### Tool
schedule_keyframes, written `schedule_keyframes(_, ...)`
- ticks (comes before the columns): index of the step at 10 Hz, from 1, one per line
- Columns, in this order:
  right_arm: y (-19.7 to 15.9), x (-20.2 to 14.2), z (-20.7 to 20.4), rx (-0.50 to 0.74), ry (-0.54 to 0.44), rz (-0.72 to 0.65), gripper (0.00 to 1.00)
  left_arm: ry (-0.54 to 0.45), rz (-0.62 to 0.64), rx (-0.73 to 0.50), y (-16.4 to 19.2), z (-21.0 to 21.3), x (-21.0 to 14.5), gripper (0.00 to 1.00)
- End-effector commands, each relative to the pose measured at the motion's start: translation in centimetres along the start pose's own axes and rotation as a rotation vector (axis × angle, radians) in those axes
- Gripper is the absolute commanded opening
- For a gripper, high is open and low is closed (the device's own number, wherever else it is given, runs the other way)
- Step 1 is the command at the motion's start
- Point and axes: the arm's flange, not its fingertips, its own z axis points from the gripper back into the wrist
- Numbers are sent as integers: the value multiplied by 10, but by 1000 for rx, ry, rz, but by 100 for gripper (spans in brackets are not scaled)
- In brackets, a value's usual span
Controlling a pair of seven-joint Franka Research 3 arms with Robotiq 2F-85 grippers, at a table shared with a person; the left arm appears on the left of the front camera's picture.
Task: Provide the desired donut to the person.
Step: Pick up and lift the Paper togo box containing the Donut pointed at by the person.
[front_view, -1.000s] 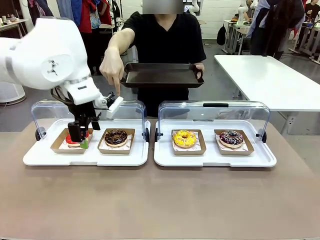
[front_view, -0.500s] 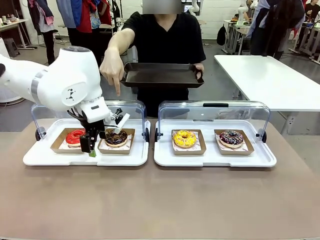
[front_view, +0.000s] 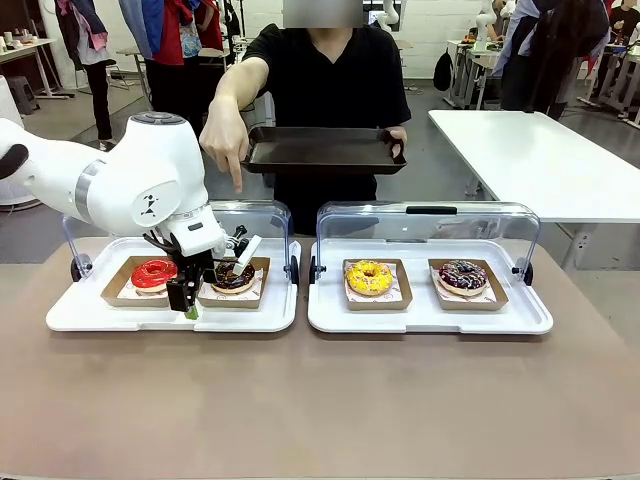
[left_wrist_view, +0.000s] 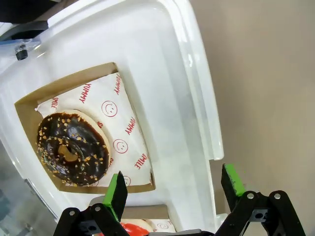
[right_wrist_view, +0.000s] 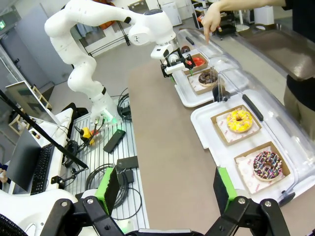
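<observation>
left end effector (front_view: 188, 300) has shifted off the red donut (front_view: 152, 272) toward the chocolate donut (front_view: 233, 276); jaws wide, empty. the chocolate donut sits just beside it, untouched. person's hand (front_view: 225, 135) points at it, so grasp likely next. right end effector (right_wrist_view: 165, 189) wide too.

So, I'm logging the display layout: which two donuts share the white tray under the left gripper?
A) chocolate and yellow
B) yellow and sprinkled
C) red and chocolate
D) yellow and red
C: the left gripper hangs open over the white tray that holds the red donut and the chocolate donut, each in its own paper boat.
</observation>
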Motion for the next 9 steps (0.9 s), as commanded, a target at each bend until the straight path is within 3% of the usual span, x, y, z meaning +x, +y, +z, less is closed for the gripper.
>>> schedule_keyframes(1, 0, -1, 1, 6, -9, 2, 100, 19, 20, 29, 9, -7, -1, 100)
schedule_keyframes(9, 0, -1, 1, 6, -9, 2, 100, 40, 63, -10, 14, -14, 1, 100)
